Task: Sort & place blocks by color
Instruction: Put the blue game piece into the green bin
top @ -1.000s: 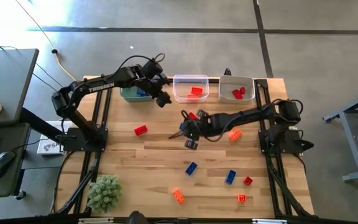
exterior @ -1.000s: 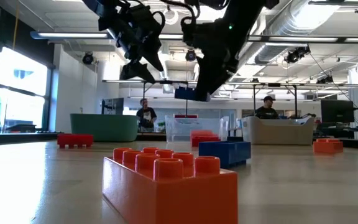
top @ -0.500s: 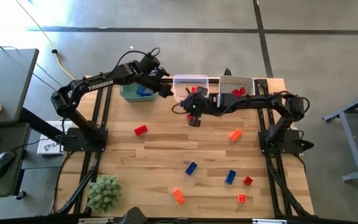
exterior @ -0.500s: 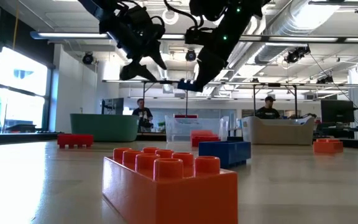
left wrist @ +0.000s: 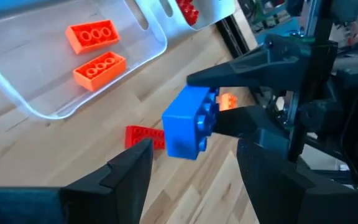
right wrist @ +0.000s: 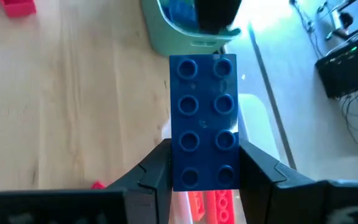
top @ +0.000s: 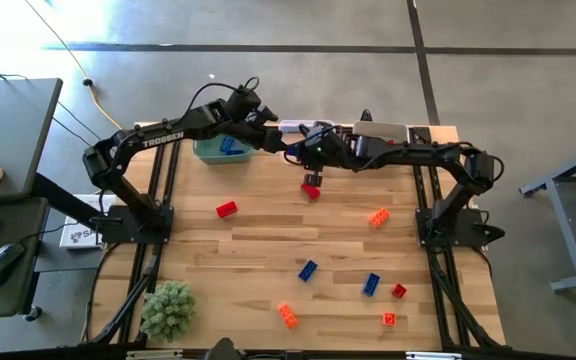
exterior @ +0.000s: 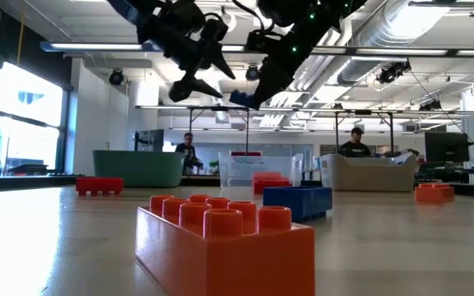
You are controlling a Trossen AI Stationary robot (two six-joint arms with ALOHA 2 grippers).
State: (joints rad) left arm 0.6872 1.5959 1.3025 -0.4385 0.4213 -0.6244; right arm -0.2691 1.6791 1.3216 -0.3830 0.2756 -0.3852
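Loose blocks are lying near on the table (top: pixel 258 250). Farther back, the right gripper (left wrist: pixel 225 99) is pinching a blue block (right wrist: pixel 202 118) beside the open-fingered left gripper (top: pixel 273 143), before the clear bin (top: pixel 213 152); crowding could cause a collision or drop.

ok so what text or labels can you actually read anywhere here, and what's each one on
"TROSSEN": white lettering along the left arm, read in the high view.
Printed sheet beside the table's left edge: there is print, but too small to read.
Blocks, bins, right arm: no readable text.
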